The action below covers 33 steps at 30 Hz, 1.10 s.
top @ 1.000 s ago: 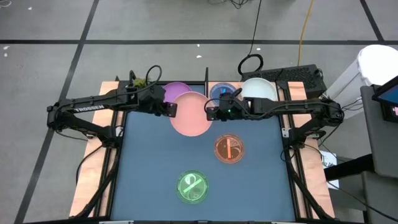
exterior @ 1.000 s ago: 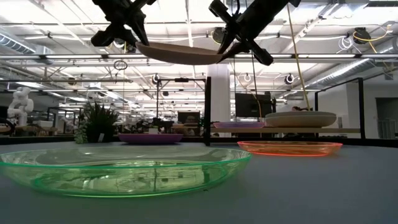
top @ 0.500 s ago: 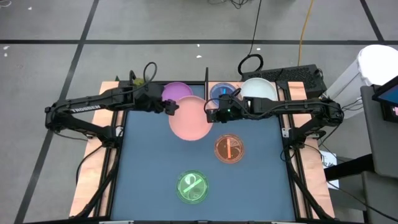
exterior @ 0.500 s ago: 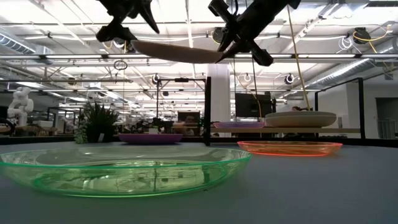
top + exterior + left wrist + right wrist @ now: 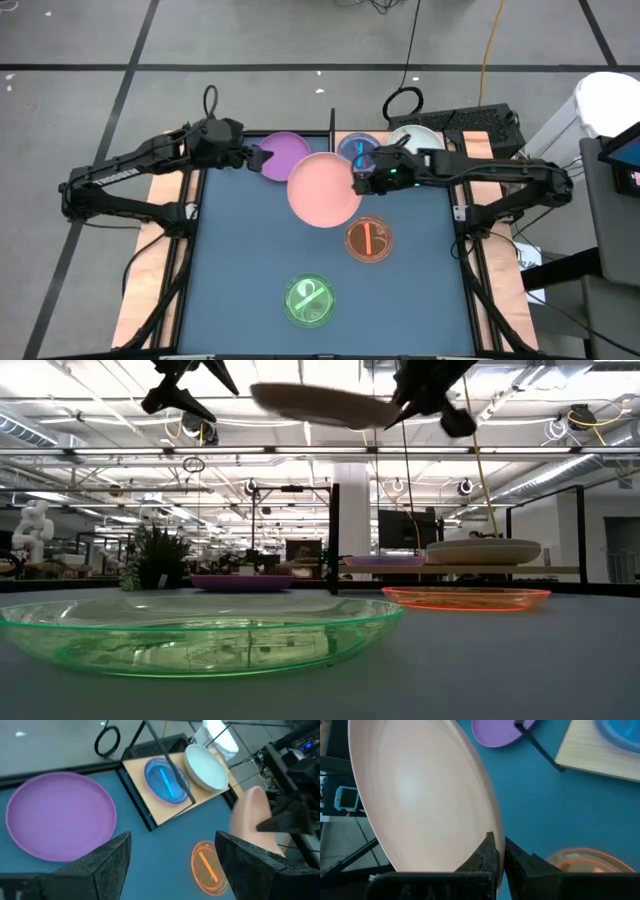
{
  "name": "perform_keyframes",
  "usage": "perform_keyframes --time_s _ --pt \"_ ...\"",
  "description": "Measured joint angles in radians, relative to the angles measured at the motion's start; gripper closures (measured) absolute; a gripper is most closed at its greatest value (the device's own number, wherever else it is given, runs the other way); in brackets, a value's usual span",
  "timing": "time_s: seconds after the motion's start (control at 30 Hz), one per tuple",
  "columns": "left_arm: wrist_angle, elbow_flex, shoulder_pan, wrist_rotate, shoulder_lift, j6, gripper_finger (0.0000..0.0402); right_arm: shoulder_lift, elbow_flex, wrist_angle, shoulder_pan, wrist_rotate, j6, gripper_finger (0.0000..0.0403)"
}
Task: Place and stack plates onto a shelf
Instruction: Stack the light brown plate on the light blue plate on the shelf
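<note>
Table is carrying the purple plate by its far edge beside the shelf, while the pink plate is hanging above the middle, its rim pinched in the right gripper, the left gripper gaping empty nearby.

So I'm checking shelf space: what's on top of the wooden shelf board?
On the light-wood shelf board: a translucent cyan plate and a pale mint-white plate. Anything under them is hidden.
</note>
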Motion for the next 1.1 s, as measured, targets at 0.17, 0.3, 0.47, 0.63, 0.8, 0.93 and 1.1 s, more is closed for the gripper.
perform_keyframes --time_s 0.17,0.3,0.47,0.63,0.8,0.93,1.1 --pt "-0.004 0.0 0.009 0.0 -0.003 0.026 0.0112 -0.11 0.0 -0.106 -0.002 0.036 0.028 0.0402" --pt "-0.006 0.0 0.009 0.008 0.003 0.033 0.0112 -0.197 0.0 -0.168 -0.002 0.079 0.06 0.0403" --pt "-0.007 0.0 0.009 0.008 0.002 0.042 0.0112 -0.29 0.0 -0.23 0.013 0.109 0.093 0.0403" --pt "-0.027 0.0 0.009 0.012 0.003 0.064 0.0112 -0.378 -0.026 -0.274 0.053 0.192 0.16 0.0403" --pt "-0.03 -0.001 0.007 0.025 0.003 0.064 0.0112 -0.48 -0.152 -0.204 0.116 0.302 0.288 0.0403" --pt "-0.037 -0.001 0.007 0.026 0.003 0.064 0.0112 -0.547 -0.277 -0.066 0.158 0.385 0.367 0.0402" --pt "-0.05 -0.001 0.007 0.027 0.003 0.064 0.0112 -0.588 -0.43 0.137 0.203 0.497 0.428 0.0401"
